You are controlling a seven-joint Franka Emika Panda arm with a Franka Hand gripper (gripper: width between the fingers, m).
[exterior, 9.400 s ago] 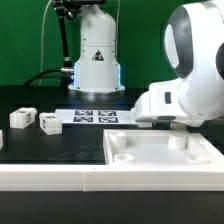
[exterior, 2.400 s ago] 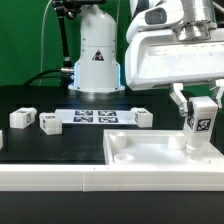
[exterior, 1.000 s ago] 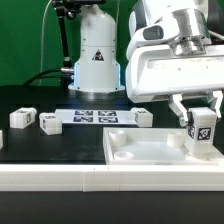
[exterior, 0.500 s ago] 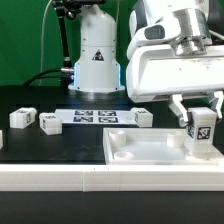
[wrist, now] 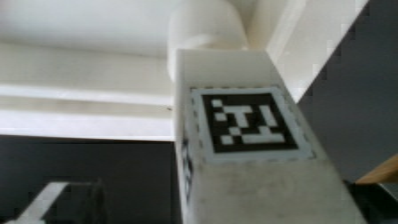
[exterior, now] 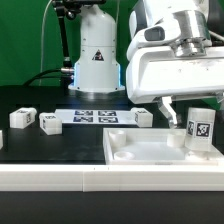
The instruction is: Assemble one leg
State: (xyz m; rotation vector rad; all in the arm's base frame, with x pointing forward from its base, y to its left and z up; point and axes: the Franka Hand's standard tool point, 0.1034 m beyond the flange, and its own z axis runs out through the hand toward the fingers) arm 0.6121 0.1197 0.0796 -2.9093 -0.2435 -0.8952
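Observation:
A leg (exterior: 201, 132) stands upright in the near corner of the large white panel (exterior: 150, 152) at the exterior view's right, its marker tag facing the camera. My gripper (exterior: 195, 108) is above and around it. The fingers are spread, and the one on the exterior view's left (exterior: 168, 108) stands clear of the leg. In the wrist view the same leg (wrist: 249, 150) fills the middle, with the panel (wrist: 89, 80) behind it. Four more legs lie on the black table: three at the exterior view's left (exterior: 21, 118) (exterior: 49, 122) and one behind the panel (exterior: 143, 117).
The marker board (exterior: 95, 116) lies flat at the middle back. The arm's white base (exterior: 97, 55) stands behind it. A white rim (exterior: 50, 180) runs along the table's front edge.
Over the earlier frames the gripper brought the leg down into the panel's corner. Since half a second ago the fingers have spread apart and let go of the leg, which stays upright.

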